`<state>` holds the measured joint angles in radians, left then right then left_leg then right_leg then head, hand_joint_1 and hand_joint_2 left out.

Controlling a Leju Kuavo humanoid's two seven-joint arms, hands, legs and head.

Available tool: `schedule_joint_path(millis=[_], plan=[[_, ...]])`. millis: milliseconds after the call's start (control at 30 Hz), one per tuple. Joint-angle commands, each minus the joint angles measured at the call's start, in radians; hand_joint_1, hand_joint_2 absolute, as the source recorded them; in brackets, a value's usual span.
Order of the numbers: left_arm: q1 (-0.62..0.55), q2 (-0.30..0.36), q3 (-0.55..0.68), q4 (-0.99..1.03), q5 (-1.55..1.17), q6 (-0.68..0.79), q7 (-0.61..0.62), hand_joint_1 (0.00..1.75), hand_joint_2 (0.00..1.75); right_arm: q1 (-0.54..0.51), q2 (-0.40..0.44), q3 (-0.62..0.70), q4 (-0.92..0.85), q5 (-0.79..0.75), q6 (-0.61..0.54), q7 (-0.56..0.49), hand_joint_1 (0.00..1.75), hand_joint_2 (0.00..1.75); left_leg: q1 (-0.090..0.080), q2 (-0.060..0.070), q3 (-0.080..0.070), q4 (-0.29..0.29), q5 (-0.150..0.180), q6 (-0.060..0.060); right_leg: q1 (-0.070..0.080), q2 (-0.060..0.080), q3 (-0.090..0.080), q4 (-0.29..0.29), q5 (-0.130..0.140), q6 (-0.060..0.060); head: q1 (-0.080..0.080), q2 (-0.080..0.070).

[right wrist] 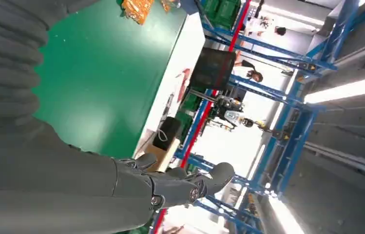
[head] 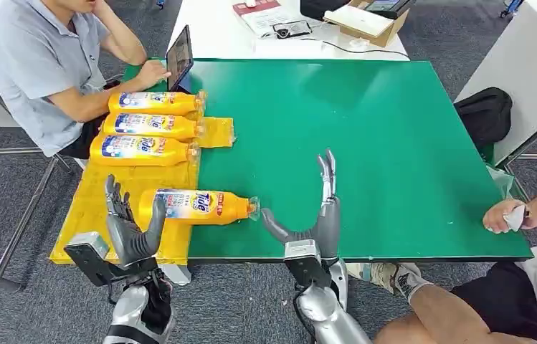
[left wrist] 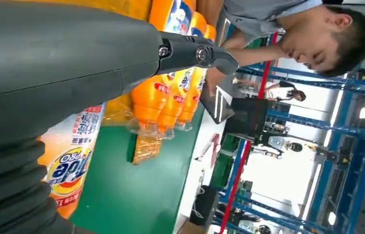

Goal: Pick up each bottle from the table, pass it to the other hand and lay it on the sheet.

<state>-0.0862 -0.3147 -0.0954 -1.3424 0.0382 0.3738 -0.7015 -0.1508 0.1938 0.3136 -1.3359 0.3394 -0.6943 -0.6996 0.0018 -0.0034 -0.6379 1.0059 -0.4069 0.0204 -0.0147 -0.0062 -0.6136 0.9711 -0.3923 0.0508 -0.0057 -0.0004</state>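
So in the head view, the fourth bottle point(head: 197, 206) is lying on its side low and left of centre, long axis running left-right across the frame, cap end pointing right over the green bench point(head: 366, 143) and the base end sitting on the yellow sheet point(head: 93, 215). The left robot hand point(head: 130, 226) is right at that base end, fingers up and spread around it; looks like it's touching or just about cradling the bottle, but I honestly can't tell if it has a real grip. The right robot hand point(head: 315, 215) is just past the cap, to the right of it, fingers wide apart and holding nothing. So the left one is clearly nearer the body, the right one nearer the cap. Three more bottles point(head: 152, 125) lie parallel on the sheet up in the left part of the frame. In the left wrist view, the same bottle point(left wrist: 70, 161) sits at lower left, tucked right against the grey cover, with the three others point(left wrist: 170, 95) lined up behind a dark finger point(left wrist: 195, 52). In the right wrist view, the right robot hand point(right wrist: 170, 187) sits low in the frame with nothing in it, green bench point(right wrist: 102, 73) beyond. My guess is the bottle just needs releasing.
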Motion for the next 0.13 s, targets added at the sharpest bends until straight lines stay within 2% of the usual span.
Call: schedule_joint_path(millis=[33,133], plan=[[0.004,0.008,-0.017,-0.007,-0.012,-0.002,0.003,0.00,1.75,-0.004,0.003,0.002,0.051,0.067,-0.004,0.001,0.00,1.75,0.001,0.001,0.006,-0.001,-0.002,-0.001,0.001,0.001,0.006,-0.001,-0.002,-0.002,0.000,0.000],[0.010,0.009,-0.023,-0.009,-0.012,-0.001,0.003,0.00,1.75,-0.010,-0.003,0.012,0.067,0.027,-0.004,0.001,0.00,1.75,0.001,0.001,0.006,-0.001,-0.002,-0.001,0.001,0.001,0.006,-0.001,-0.002,-0.002,0.000,0.000]])
